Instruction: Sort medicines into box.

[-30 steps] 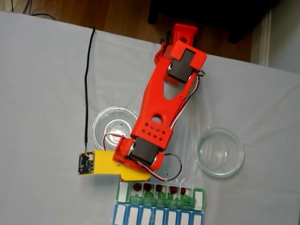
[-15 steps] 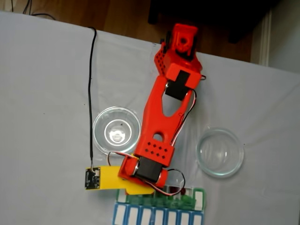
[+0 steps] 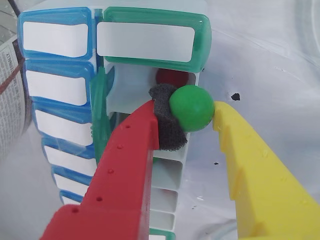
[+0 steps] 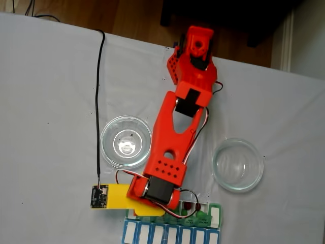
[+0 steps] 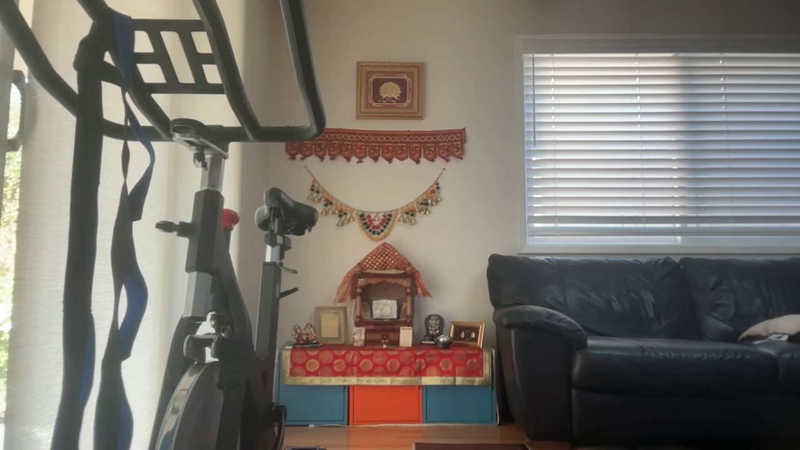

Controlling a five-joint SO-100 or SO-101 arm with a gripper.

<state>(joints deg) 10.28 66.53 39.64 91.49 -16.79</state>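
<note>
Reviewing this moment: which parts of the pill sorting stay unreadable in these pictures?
- Green-lidded box, fixed view: about half the compartments hidden under the arm.
- Ball count inside, wrist view: the green ball held in the gripper blocks the compartments; one red ball peeks out.
- Weekday lettering: too small to read.

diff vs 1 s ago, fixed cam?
The arm stretched further toward the bottom edge; its claw end now covers about the left half of the green-lidded box. In the wrist view the claw grips a green ball over it. Both glass dishes stayed put.
</note>
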